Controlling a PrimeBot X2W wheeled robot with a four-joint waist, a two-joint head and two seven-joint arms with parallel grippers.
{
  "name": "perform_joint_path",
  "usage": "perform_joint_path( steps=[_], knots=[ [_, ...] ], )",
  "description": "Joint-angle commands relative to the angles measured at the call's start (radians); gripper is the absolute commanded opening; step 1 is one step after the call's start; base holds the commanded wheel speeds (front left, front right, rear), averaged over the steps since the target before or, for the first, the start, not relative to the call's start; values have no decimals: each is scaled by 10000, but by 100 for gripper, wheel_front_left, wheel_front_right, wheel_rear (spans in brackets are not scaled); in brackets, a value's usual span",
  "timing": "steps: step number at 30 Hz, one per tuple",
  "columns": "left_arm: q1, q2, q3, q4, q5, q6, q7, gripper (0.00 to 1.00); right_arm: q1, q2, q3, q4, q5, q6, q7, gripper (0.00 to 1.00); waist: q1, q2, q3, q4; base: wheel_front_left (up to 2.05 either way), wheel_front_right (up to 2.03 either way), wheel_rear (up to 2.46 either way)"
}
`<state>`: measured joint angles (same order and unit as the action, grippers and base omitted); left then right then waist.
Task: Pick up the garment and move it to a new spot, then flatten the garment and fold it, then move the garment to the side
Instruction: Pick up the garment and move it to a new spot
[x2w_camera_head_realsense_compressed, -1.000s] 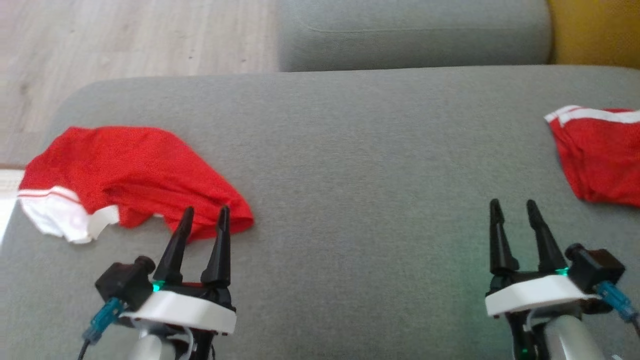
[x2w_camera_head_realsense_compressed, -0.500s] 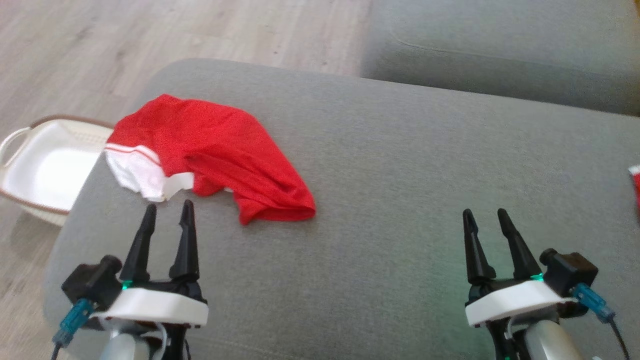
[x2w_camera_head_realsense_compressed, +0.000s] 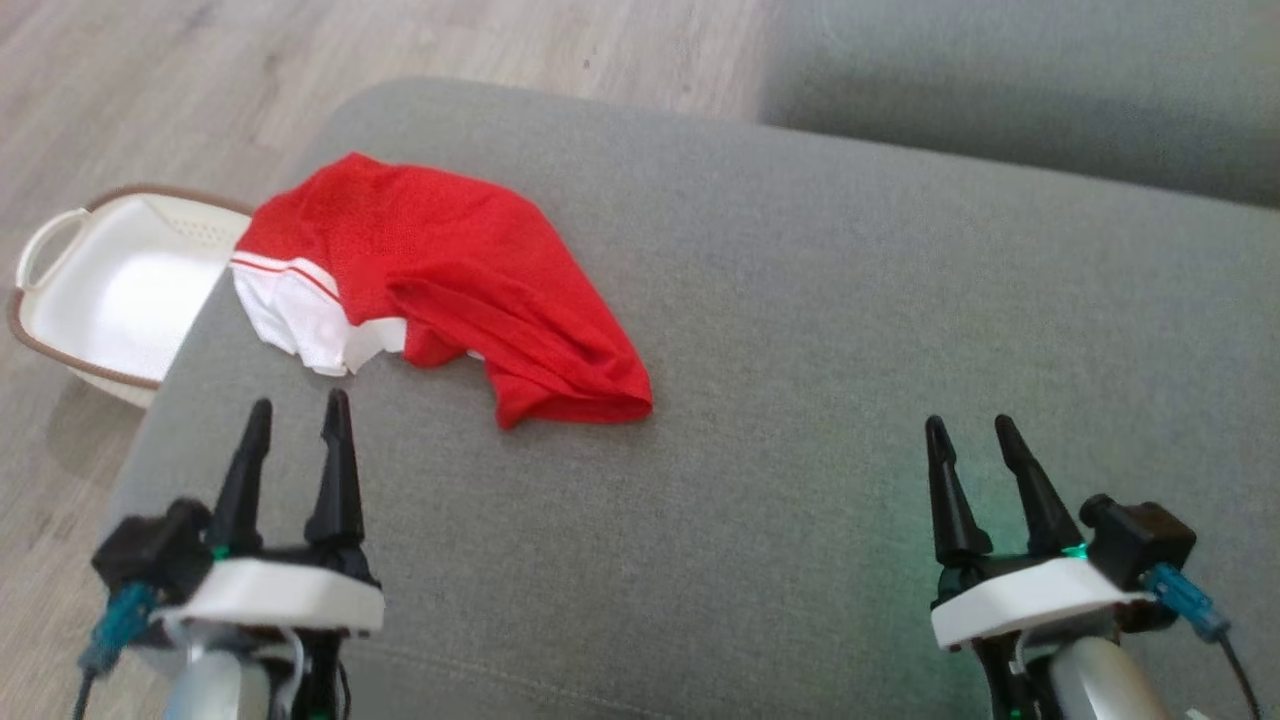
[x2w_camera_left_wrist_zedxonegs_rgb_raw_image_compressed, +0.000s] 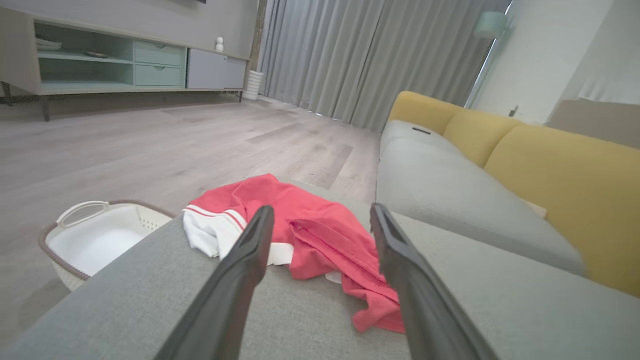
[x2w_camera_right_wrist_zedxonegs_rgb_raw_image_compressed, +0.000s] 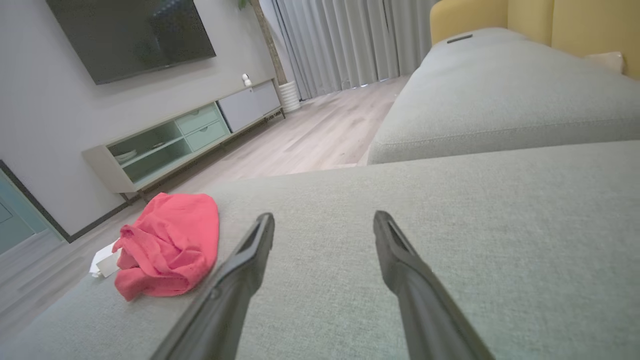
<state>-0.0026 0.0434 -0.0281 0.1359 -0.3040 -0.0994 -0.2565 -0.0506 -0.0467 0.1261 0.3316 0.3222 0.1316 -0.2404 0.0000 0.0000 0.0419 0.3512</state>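
**Spotter:** You're working over the gray sofa seat (x2w_camera_head_realsense_compressed: 800, 400). The red garment (x2w_camera_head_realsense_compressed: 450, 270) lies crumpled on it, at the end where the seat drops to the floor. A white basket (x2w_camera_head_realsense_compressed: 45, 235) stands down there, just beside the garment's white hem.

**Second:** Mind its long axis. It runs at a slant from that white hem to a red corner, crossing in front of you.

**Spotter:** So which arm would you send?

**Second:** Your left claw (x2w_camera_head_realsense_compressed: 299, 402), I'd say. It hangs spread and empty just short of the garment's white hem, which lies straight ahead of its fingers. Your right claw (x2w_camera_head_realsense_compressed: 969, 422), also spread and empty, sits well apart from the garment, out beyond its red corner.
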Motion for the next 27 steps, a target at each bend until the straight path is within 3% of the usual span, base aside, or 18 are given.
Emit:
perform_joint_path(
  steps=[1,6,13,18,27],
  knots=[
    [-979,145,478,-82,241,-92,-53,100,-490,-36,127,-418,-172,-9,-45,100,0,0,434,-227,0,0,0],
    [-2023,740,514,1036,497,-204,-53,100,-743,-35,-133,-738,-500,-9,157,100,0,0,1175,-505,0,0,0],
    [-4617,2235,-393,3635,275,-303,1066,100,-1157,-35,-619,-1444,-1028,-9,565,100,0,0,2390,-910,0,0,0],
    [-6131,3073,-1351,5333,-641,-309,2099,100,-1352,-35,-755,-1846,-1257,-9,777,100,0,0,3058,-1173,0,0,0],
    [-7649,3877,-3095,7014,-2584,-311,3787,100,-1564,-35,-876,-2416,-1513,-9,1035,100,0,0,3885,-1567,0,0,0]
  ],
)
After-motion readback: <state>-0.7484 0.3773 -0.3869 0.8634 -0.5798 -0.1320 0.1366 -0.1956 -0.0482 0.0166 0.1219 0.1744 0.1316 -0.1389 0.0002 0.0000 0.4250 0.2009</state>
